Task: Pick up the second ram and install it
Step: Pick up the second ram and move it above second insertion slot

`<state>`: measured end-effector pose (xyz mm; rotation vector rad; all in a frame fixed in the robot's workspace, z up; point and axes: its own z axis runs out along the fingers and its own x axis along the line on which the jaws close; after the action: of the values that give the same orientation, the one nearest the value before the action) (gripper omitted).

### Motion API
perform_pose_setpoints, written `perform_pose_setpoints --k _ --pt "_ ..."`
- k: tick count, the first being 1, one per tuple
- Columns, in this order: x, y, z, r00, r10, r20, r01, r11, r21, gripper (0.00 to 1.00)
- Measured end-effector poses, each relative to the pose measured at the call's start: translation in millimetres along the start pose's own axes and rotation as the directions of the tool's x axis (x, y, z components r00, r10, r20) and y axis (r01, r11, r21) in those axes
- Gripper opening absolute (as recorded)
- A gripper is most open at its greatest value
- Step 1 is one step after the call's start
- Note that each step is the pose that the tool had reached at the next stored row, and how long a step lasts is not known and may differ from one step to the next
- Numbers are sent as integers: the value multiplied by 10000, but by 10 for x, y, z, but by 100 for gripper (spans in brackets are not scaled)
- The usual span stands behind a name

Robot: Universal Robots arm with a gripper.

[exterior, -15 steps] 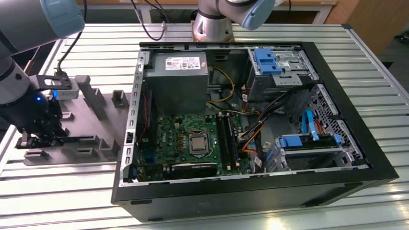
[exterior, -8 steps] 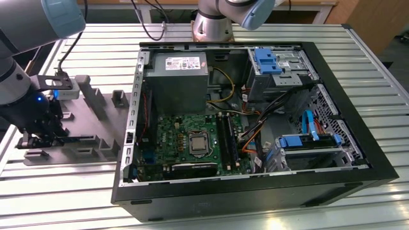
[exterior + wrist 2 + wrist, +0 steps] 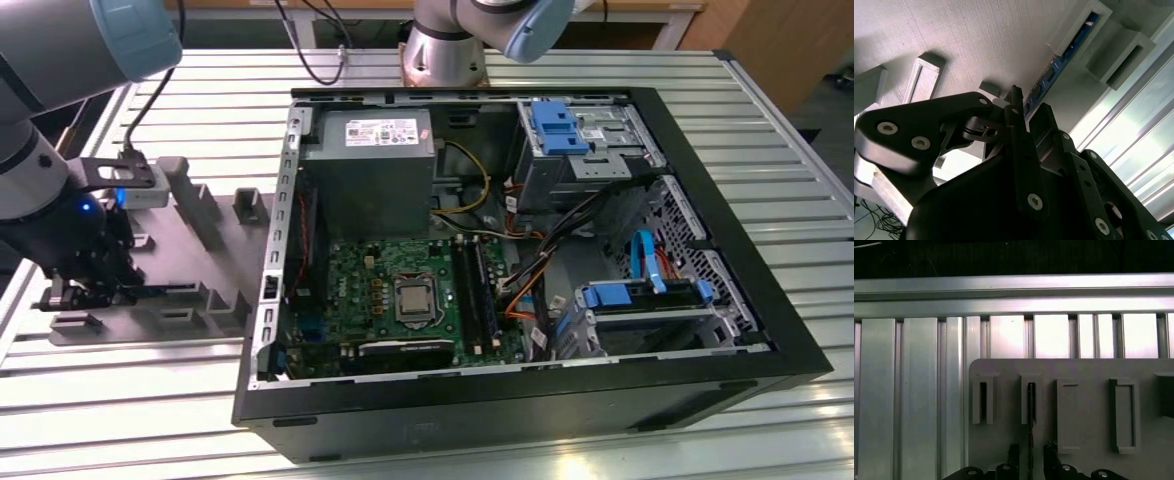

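Standing edgewise in grey fixture [image 3: 1089, 369], thin dark second ram [image 3: 1030, 405], tool [image 3: 1031, 446] astride.

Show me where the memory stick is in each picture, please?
Exterior view: memory stick in the grey fixture, at that view's left, by the claw.
Second wrist view: blue-edged strip entering a grey slot.
First wrist view: thin dark edge in a grey slot.
Shared landmark: the grey fixture.

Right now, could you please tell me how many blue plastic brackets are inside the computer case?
2. The far bracket stands in the far corner of the case; the near bracket tops the drive cage toward the exterior view's right. Cables could hide others.
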<state>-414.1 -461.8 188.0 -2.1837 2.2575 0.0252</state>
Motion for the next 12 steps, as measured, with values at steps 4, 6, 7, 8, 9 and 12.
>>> perform_pose_setpoints --k 4,6,7,8,9,12 --pt "0 -1 2 10000 -1 1 1 10000 1 32" --pt "0 -1 3 10000 -1 2 1 10000 2 25" --pt "0 -1 3 10000 -1 2 1 10000 1 25" --pt "0 -1 3 10000 -1 2 1 10000 2 25" --pt "0 -1 3 10000 -1 1 1 10000 1 25" --pt "0 -1 4 10000 -1 1 1 10000 1 23"
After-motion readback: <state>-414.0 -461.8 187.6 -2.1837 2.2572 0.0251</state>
